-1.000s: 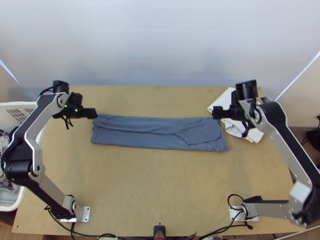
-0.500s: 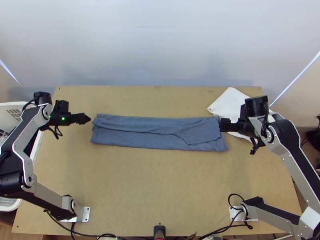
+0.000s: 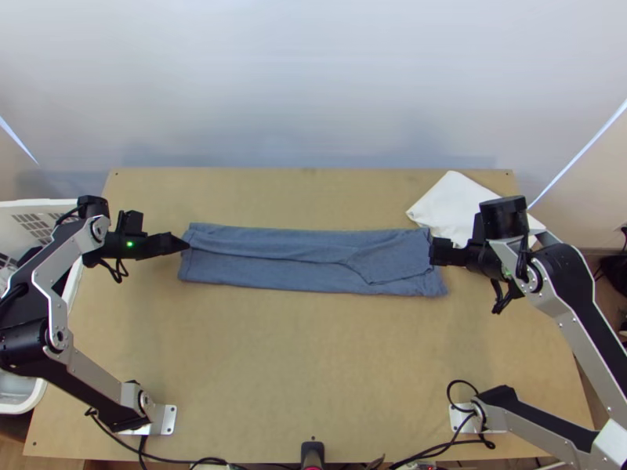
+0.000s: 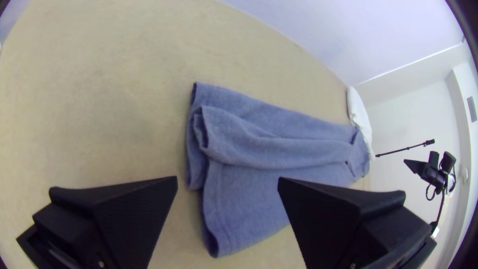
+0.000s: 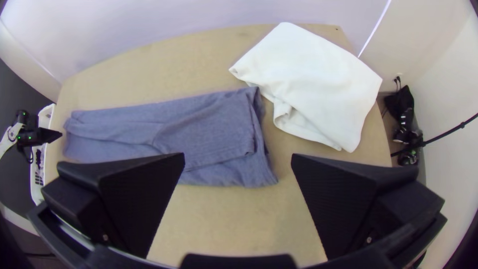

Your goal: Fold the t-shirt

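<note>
top view: we see the t-shirt (image 3: 306,270) lying lengthwise left to right; left gripper (image 3: 186,244) and right gripper (image 3: 433,251) keep fingers apart.

Bright, diffuse light; faint shadows on backdrop (image 3: 313,86); wrist-view corners dark.

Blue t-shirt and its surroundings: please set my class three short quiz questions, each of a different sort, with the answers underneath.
1. True or false: the blue t-shirt lies spread out, with both sleeves stretched to the sides.
2. In the top view, which of these lies by the t-shirt's right-hand end?
a) a white basket
b) a white cloth
c) a red bowl
3. Fill in the missing word: in the wrist views, the fingers of the left gripper and the right gripper are both ____.

Key: 1. False: it is folded into a long strip. 2. b. 3. Open.
</note>
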You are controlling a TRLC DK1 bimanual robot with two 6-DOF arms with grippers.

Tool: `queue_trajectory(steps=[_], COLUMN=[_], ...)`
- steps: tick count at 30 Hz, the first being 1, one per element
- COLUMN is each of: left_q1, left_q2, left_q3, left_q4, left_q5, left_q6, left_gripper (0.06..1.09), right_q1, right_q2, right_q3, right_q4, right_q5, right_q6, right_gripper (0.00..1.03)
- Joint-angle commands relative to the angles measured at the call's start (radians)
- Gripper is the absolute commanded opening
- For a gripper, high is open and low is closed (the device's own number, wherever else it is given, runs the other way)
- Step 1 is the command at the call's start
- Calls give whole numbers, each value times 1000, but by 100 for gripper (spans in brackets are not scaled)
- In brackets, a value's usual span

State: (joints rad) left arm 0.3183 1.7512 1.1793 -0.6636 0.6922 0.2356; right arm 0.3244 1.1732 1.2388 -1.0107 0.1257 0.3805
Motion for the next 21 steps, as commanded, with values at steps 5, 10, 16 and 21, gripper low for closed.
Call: queue_trajectory(steps=[5, 10, 16, 21], left_q1=[-19, -47, -114, -222], left_q2=[90, 129, 146, 143], left_q3=[22, 26, 26, 17], left_q4=[47, 61, 81, 113], left_q5=[-19, -37, -39, -39], left_q6=[-15, -19, -64, -127], left_gripper=[104, 104, 103, 103], right_q1=[-24, -41, -45, -45], right_q2=[-46, -47, -47, -38], right_q3=[-24, -21, -19, -21], right_q4=[-5, 3, 7, 15], right_q5=[0, 0, 0, 0], right_q6=[24, 24, 28, 31], right_gripper=[99, 99, 99, 99])
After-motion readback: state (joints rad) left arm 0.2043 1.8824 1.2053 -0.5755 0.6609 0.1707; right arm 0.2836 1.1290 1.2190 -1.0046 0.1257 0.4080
